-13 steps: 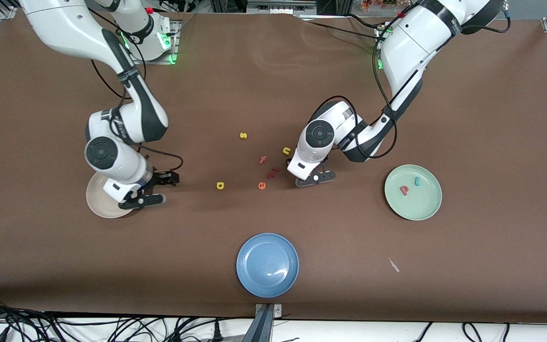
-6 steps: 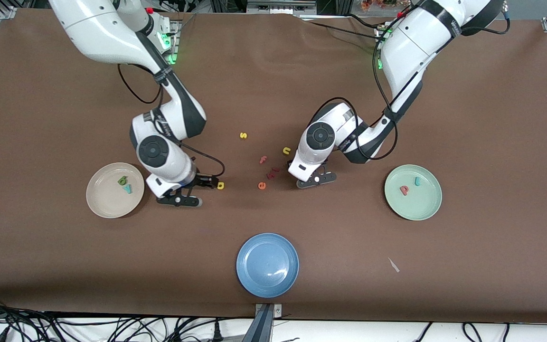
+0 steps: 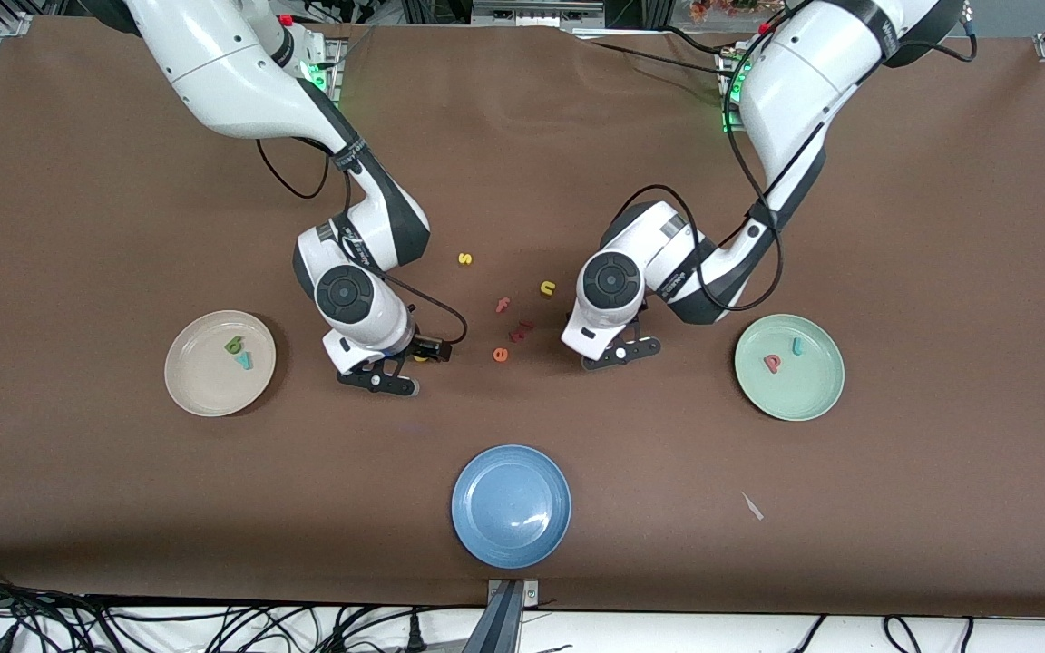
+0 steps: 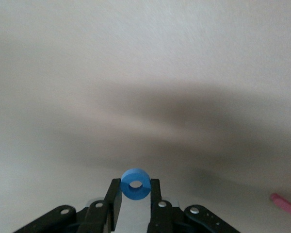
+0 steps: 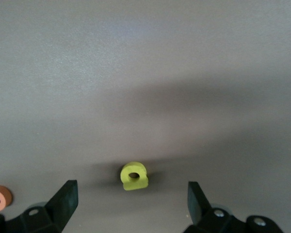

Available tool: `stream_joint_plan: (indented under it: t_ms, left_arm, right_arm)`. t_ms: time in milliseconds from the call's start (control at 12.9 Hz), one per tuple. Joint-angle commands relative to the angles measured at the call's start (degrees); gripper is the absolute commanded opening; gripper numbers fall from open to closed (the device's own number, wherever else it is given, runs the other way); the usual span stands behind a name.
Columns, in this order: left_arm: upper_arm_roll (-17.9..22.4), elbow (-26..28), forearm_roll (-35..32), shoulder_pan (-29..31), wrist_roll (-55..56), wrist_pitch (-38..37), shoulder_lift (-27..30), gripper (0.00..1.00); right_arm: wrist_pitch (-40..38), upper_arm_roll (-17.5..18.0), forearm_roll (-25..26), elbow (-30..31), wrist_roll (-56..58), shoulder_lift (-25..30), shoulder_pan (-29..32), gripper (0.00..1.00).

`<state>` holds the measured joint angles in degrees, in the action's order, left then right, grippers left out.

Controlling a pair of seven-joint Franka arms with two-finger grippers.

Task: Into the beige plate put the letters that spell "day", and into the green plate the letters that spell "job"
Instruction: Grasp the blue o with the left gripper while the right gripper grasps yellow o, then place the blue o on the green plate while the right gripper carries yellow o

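Observation:
My left gripper (image 4: 136, 188) is shut on the blue ring "o" (image 4: 136, 183), pinched flat between its fingers. In the front view the left gripper (image 3: 618, 352) is beside the loose letters, toward the green plate (image 3: 804, 394). That plate holds the pinkish "b" (image 3: 772, 363) and the teal "j" (image 3: 795, 345). My right gripper (image 5: 131, 201) stands open, low over the yellow "a" (image 5: 134, 175), which lies flat just ahead of the gap. The front view has the right gripper (image 3: 406, 365) largely covering the "a". The beige plate (image 3: 200, 385) holds the green "d" (image 3: 234, 345) and the teal "y" (image 3: 245, 361).
Loose letters lie between the grippers: yellow "s" (image 3: 464, 258), yellow "n" (image 3: 547, 287), pinkish "f" (image 3: 502, 305), a dark red piece (image 3: 521, 329) and orange "e" (image 3: 501, 355). A blue plate (image 3: 511, 506) sits nearer the front camera. A pale scrap (image 3: 752, 506) lies toward the left arm's end.
The right arm swung from over the beige plate across to the yellow "a". The left gripper closed on the blue "o" and shifted slightly toward the green plate.

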<state>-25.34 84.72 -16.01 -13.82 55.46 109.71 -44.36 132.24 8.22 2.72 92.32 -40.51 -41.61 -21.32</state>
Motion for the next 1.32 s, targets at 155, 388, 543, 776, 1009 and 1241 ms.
stream_joint_plan:
  t_ms: [155, 388, 543, 776, 1009, 1241]
  left_arm:
    - [0.64, -1.05, -3.84, 7.73, -17.62, -13.62, 3.65, 0.00]
    - [0.46, -0.61, -5.52, 15.55, -31.77, -15.66, 5.07, 0.00]
    - [0.46, -0.17, -5.52, 19.86, -40.13, -15.05, 4.72, 0.00]
    - [0.64, 0.00, -6.05, 24.87, -48.31, -8.40, 2.27, 0.00]
    - [0.73, 0.00, -9.29, 26.91, -51.59, -3.02, -0.37, 0.00]
    - [0.73, 0.96, -11.50, 28.32, -53.53, -0.38, -2.04, 0.00]
  right_arm:
    - [0.82, -0.14, -0.96, -1.79, -0.10, -2.60, -0.56, 0.99]
    - [1.44, -0.14, -0.96, -1.53, -0.10, -3.56, -0.74, 0.97]
    - [1.44, -0.14, -0.96, -1.53, -0.01, -3.65, -0.74, 0.79]
    - [1.44, -0.14, -1.13, -1.44, 0.43, -3.65, -0.56, 0.33]
    - [1.44, -0.05, -1.22, -1.44, 0.43, -3.65, -0.56, 0.07]
    - [-1.62, 0.21, -3.32, -3.62, 2.09, -3.22, 1.45, 0.00]
